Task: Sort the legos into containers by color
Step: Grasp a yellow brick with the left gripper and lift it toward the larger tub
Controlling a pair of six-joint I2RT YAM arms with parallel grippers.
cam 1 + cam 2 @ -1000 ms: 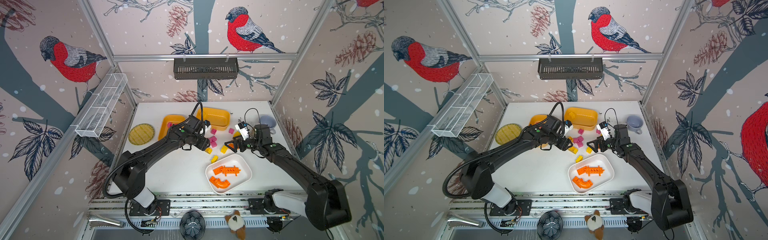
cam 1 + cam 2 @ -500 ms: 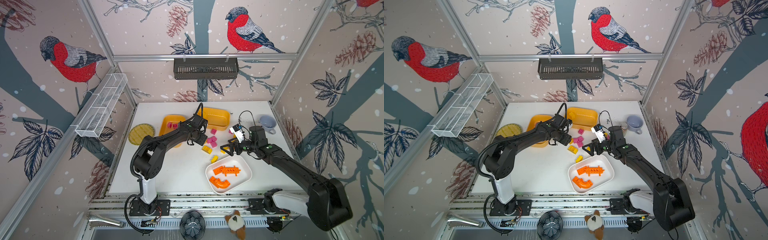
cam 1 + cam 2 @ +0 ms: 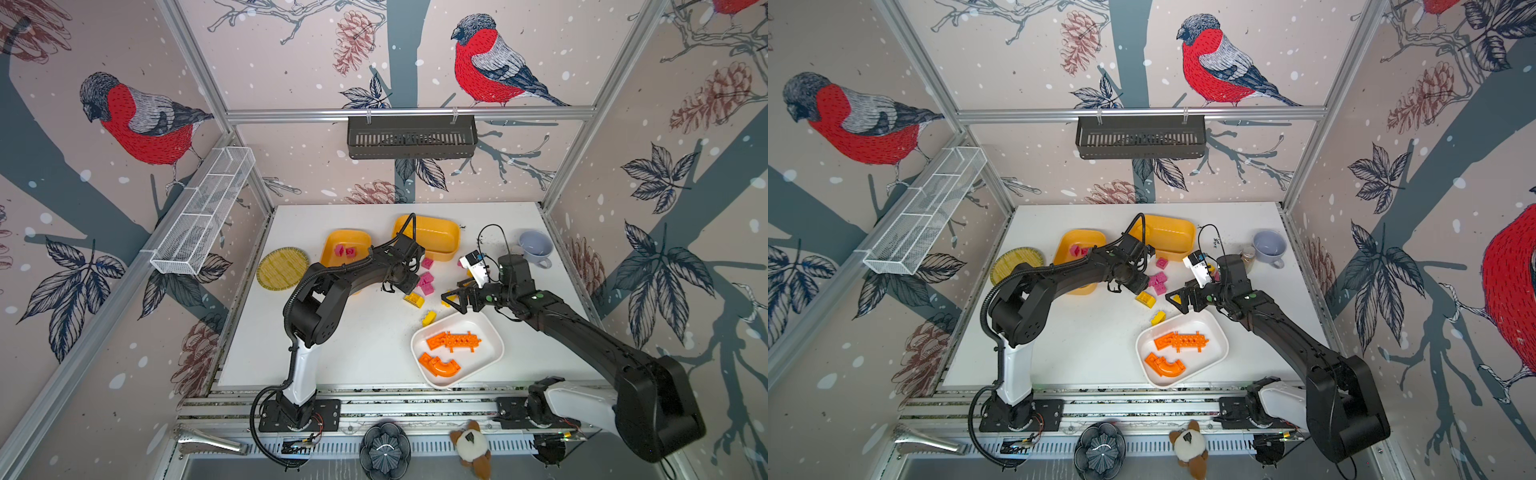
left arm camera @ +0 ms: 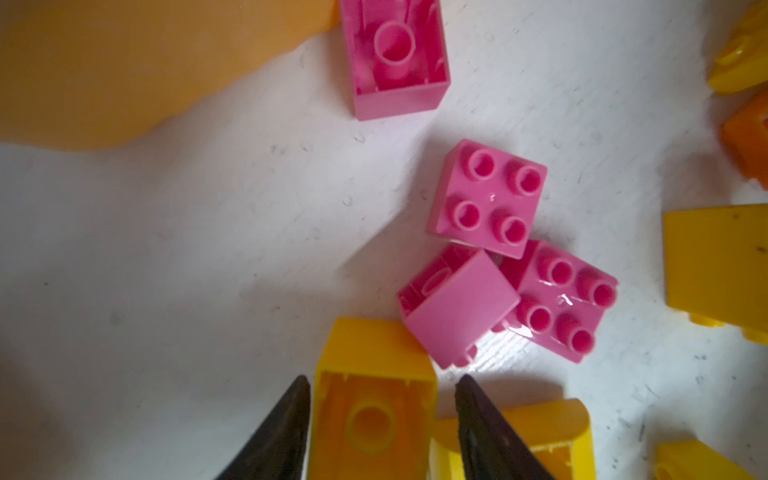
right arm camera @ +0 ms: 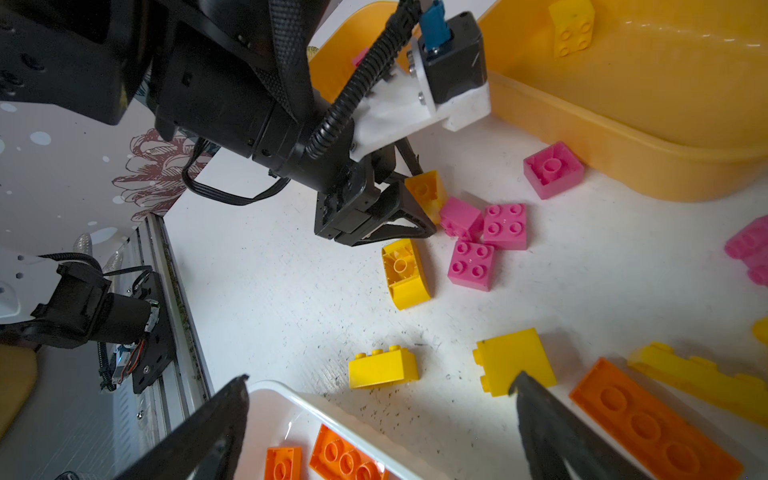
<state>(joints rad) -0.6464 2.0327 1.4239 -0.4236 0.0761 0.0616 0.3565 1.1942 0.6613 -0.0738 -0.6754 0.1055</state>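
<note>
Brick: a small yellow hollow plastic lego brick (image 4: 374, 415) lay open side up on the white table (image 4: 166, 249), against a pink plastic cube (image 4: 457, 307).
Left hand (image 4: 382, 378): stood narrow, one finger (image 4: 286, 428) on each side of the brick; a firm grip could not be confirmed.
Purpose: judged a pick-up bound for the deeper yellow-orange plastic tub (image 3: 436, 235).
Right hand (image 3: 454, 296): was wide and empty, and hovered at the white plastic tub (image 3: 486, 332) holding orange pieces.

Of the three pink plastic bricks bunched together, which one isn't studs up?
The pink brick beside the yellow hollow block: tipped on its side, smooth face showing; the other two show studs.
</note>
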